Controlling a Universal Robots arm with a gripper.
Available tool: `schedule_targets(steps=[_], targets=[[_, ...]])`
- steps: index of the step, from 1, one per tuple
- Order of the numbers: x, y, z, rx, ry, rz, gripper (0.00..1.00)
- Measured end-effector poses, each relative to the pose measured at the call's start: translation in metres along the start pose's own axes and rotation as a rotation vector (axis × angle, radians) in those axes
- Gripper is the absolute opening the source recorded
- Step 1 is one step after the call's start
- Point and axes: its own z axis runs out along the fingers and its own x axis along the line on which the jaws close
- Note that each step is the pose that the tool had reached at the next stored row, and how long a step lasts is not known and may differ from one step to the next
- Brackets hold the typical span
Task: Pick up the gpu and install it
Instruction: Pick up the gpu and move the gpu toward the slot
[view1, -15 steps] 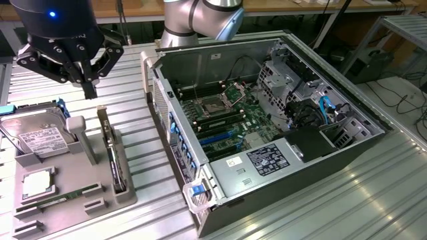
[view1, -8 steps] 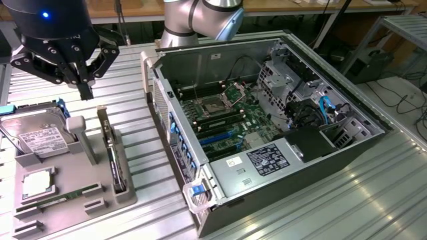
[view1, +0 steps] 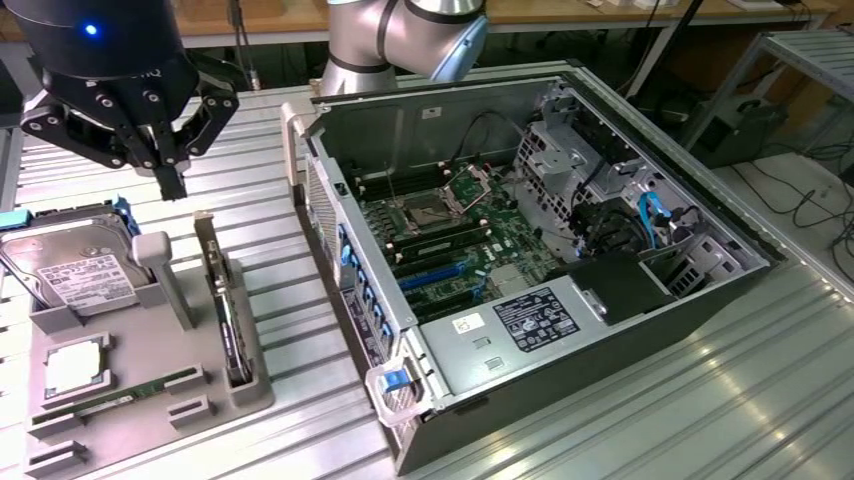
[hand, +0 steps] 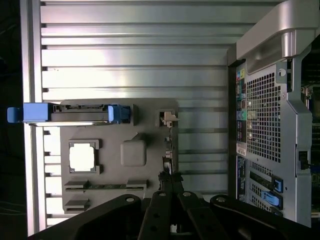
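Here is the wide ribbed silver metal table, and on it lies the big open grey-and-black computer tower case, side panel off, its green motherboard facing up. Behind the case stands the silver-grey jointed robot arm.

On the exterior view's left hangs the black two-fingered gripper. Its fingers are pressed together, pointing straight down, and nothing sits between them. It is up in the air, clear of everything.

Below it sits the flat grey plastic holder tray, just beside the case. At the tray's far end the silver hard drive with a white label and blue side rails leans in its slot.

The gpu, a thin dark card with a silver metal bracket end, stands on edge in the tray's slot nearest the case. It is not installed. From the wrist view, the closed gripper lines up right over that thin edge of the gpu, though apart from it.

Also in the tray are the square silver processor chip and the narrow green RAM stick, each in its own pocket.
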Motion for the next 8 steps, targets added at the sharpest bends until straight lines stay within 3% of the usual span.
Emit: schedule_targets(steps=[3,8], targets=[[0.0000,0.0000,0.0000,0.0000,0.0000,0.000,0.11],[0.0000,0.0000,0.0000,0.0000,0.0000,0.000,0.42]])
